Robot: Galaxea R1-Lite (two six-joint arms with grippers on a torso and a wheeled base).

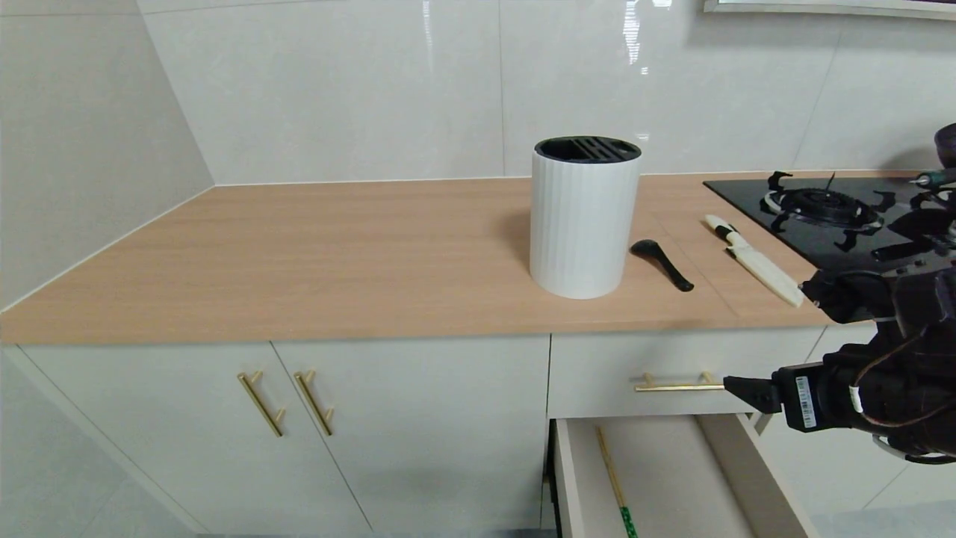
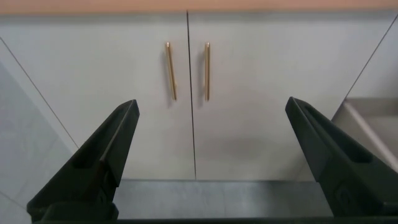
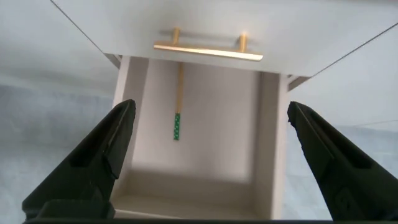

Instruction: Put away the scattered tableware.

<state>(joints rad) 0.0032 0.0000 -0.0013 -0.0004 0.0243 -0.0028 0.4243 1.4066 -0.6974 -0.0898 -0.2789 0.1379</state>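
our right gripper (image 3: pixel 208 115) hangs spread and empty over the open drawer (image 1: pixel 657 478); the knife (image 1: pixel 754 260) lies on the counter (image 1: pixel 336 254) just beyond, long axis far-left to near-right, so we judge the right arm nearer.

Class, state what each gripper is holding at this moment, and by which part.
Nothing is held: the left gripper and the right gripper both have open, empty jaws.

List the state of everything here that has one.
White ribbed cylindrical holder: upright on wooden counter.
Black short-handled spoon: lying flat on counter.
Cream knife: lying flat on counter.
Lower white drawer: open, green-tipped chopstick inside.
Upper white drawer: shut.
Left hand: open.
Right hand: open.
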